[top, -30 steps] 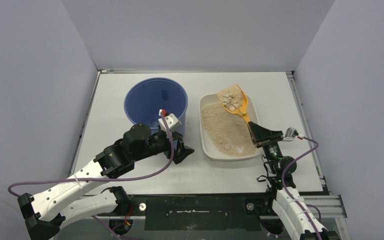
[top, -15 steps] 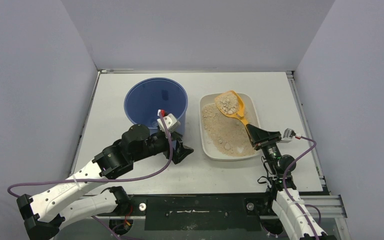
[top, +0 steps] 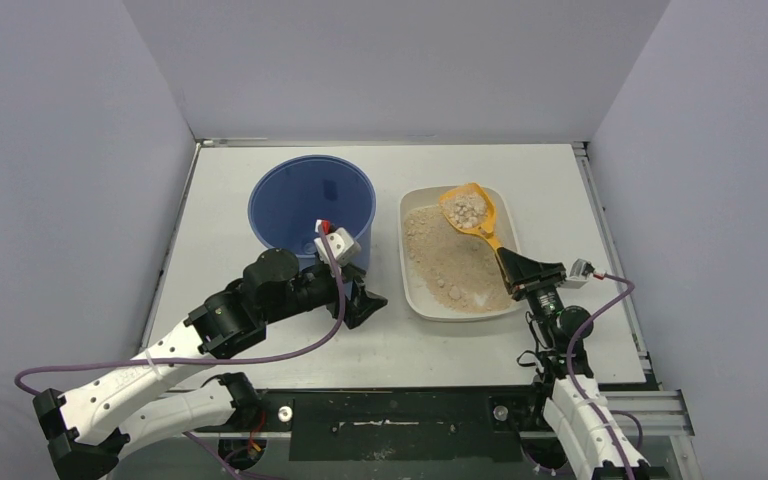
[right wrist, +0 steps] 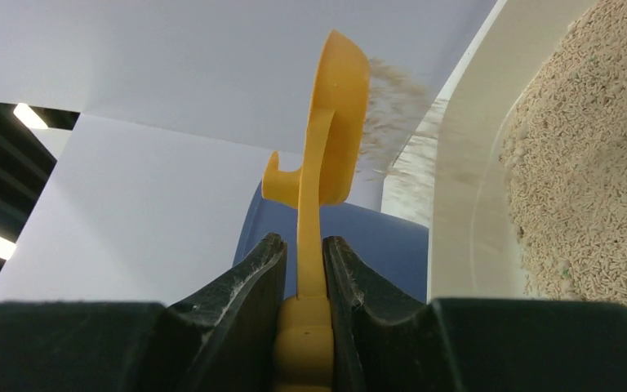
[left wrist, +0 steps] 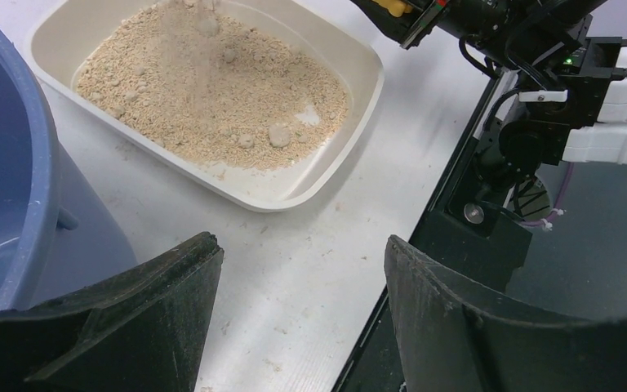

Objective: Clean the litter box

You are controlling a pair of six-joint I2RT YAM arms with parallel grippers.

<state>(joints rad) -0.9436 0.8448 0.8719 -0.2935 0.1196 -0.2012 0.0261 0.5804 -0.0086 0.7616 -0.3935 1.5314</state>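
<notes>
The cream-white litter box [top: 406, 262] holds tan granules and a few clumps, right of centre on the table. My right gripper [top: 513, 264] is shut on the handle of the orange scoop [top: 468, 211], which hangs over the box's far end with pale clumps in it. In the right wrist view the fingers [right wrist: 257, 269] clamp the scoop [right wrist: 336, 131] edge-on, and granules stream from it beside the box wall [right wrist: 464, 204]. My left gripper [top: 365, 300] stands open and empty over bare table between bucket and box. Its jaws [left wrist: 302, 245] are wide apart, the litter box [left wrist: 357, 98] beyond them.
A tall blue bucket [top: 261, 193] stands left of the litter box; its wall [left wrist: 8, 163] is close to my left finger. Loose granules dot the table near the box. The table's near edge and black rail [left wrist: 457, 229] lie on my side of my left gripper.
The heaped scoop has shed most of its loose granules into the box and now carries mainly clumps. It has shifted slightly toward me. The left arm has stayed put.
</notes>
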